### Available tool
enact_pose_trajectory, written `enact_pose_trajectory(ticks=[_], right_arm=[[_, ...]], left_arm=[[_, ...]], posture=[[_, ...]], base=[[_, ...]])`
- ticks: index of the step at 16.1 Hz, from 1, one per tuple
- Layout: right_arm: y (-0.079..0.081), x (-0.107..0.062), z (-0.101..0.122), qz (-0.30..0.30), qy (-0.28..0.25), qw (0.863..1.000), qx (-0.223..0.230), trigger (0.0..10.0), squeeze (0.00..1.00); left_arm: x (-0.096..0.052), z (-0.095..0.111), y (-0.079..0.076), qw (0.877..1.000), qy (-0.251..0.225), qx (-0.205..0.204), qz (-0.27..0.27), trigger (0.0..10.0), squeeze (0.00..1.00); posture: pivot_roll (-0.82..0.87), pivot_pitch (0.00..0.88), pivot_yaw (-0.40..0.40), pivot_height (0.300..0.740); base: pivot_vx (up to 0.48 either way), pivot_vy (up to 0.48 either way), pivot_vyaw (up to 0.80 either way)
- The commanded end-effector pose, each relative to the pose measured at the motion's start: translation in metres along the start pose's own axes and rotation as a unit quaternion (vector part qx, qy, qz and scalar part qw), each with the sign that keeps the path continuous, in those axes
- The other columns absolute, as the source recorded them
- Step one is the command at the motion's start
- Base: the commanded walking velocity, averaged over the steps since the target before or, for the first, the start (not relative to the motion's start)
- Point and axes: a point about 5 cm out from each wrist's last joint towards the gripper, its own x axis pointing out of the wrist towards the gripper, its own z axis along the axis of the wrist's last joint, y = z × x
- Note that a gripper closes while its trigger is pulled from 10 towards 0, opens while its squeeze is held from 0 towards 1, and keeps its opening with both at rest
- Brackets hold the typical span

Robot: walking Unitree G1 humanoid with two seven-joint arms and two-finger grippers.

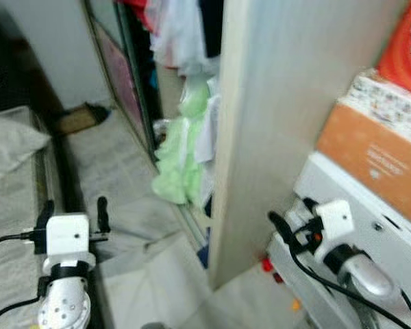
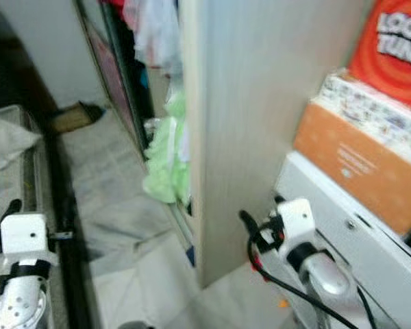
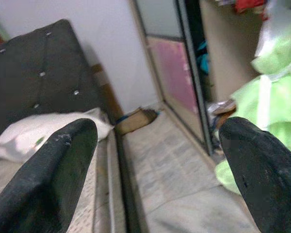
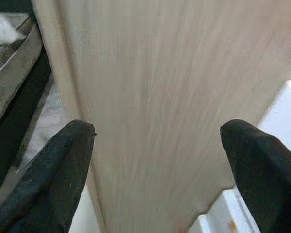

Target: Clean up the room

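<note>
Looking pretty early in the cleanup: both the left claw (image 1: 74,205) and right claw (image 1: 289,214) hang released and empty, with green clothes (image 1: 181,161) spilling from the wardrobe (image 1: 274,103) ahead, between them.

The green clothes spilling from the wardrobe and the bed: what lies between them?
Between the green clothes and the bed, the left eye view shows a strip of pale floor; a brown box lies at its far end.

Matt pale wood-grain wardrobe panel (image 1: 274,123), soft green cloth (image 1: 181,161), orange cardboard box (image 1: 373,161), matt grey floor tiles (image 1: 123,171).
</note>
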Motion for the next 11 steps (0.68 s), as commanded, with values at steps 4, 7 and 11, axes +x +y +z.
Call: enact_pose_trajectory(ticks=[4,7,11], right_arm=[[-0.0010,0.0050,0.0076,-0.002,-0.016,1.000,0.001,10.0,0.00],[0.0008,0.0060,0.0075,-0.001,-0.016,1.000,0.005,10.0,0.00],[0.0011,0.0082,0.0086,-0.001,-0.018,1.000,0.007,10.0,0.00]], left_arm=[[-0.0006,-0.0038,0.0037,1.000,0.012,0.008,0.003,10.0,0.00],[0.0001,-0.0036,0.0023,1.000,0.012,0.006,0.001,10.0,0.00],[0.0004,-0.0037,0.0022,1.000,0.013,0.006,0.000,10.0,0.00]], posture=[[-0.06,0.000,-0.033,0.740],[-0.06,0.000,-0.033,0.740],[-0.06,0.000,-0.034,0.740]], base=[[0.000,0.000,0.40],[0.000,0.000,0.00],[-0.062,0.000,0.00]])
